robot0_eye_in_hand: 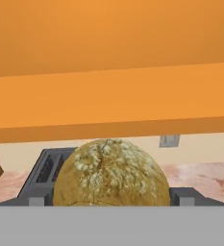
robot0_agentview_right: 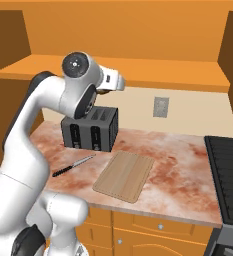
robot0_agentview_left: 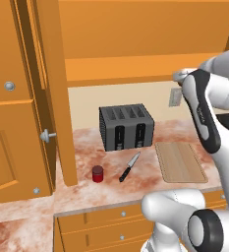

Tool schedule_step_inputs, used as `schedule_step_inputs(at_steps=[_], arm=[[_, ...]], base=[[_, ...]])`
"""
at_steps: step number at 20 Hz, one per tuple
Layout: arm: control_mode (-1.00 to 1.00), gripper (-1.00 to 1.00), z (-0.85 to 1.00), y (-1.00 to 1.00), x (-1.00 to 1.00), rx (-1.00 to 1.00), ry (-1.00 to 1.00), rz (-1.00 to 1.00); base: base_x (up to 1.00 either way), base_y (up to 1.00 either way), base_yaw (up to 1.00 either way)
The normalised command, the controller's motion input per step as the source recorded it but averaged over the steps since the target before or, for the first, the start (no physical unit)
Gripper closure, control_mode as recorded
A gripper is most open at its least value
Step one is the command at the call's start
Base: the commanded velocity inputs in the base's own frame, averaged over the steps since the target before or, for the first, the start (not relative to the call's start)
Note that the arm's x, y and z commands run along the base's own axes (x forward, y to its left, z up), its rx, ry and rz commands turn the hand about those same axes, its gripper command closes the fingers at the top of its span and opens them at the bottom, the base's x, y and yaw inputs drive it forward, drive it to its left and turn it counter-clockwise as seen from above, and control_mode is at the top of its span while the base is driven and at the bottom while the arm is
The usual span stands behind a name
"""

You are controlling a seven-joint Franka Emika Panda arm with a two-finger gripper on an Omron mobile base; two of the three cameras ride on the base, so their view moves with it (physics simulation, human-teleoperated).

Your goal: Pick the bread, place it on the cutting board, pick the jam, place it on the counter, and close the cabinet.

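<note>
The bread (robot0_eye_in_hand: pixel 111 173), a lumpy yellow-brown roll, sits between my gripper's (robot0_eye_in_hand: pixel 108 201) two fingertips, with the jaws shut on its sides. My gripper (robot0_agentview_left: pixel 179 76) hangs in the air in front of the open cabinet (robot0_agentview_left: pixel 135 34), higher than the toaster. In the right base view a bit of the bread (robot0_agentview_right: pixel 104 92) shows under the hand (robot0_agentview_right: pixel 117 83). The cutting board (robot0_agentview_left: pixel 180 161) lies bare on the counter (robot0_agentview_left: pixel 145 184), right of the toaster. The jam (robot0_agentview_left: pixel 97 173) stands on the counter near the open cabinet door (robot0_agentview_left: pixel 52 88).
A dark toaster (robot0_agentview_left: pixel 126 127) stands at the back of the counter, behind and to the left of the hand. A black-handled knife (robot0_agentview_left: pixel 129 166) lies between jam and board. A wall outlet (robot0_agentview_right: pixel 161 106) and a stove top (robot0_agentview_right: pixel 228 175) are to the right.
</note>
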Motion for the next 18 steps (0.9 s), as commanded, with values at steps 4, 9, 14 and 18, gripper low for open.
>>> schedule_step_inputs(at_steps=[4,9,14,18], arm=[[-1.00,1.00,0.00,-0.06,-0.44,0.00,0.05,0.00],[-1.00,1.00,0.00,-0.04,-0.40,0.00,0.07,0.00],[-1.00,1.00,0.00,-0.04,-0.31,0.00,0.08,0.00],[-1.00,1.00,0.00,-0.02,-0.28,-0.01,0.09,0.00]], base=[[0.00,0.00,0.00],[0.00,0.00,0.00],[0.00,0.00,0.00],[0.00,0.00,0.00]])
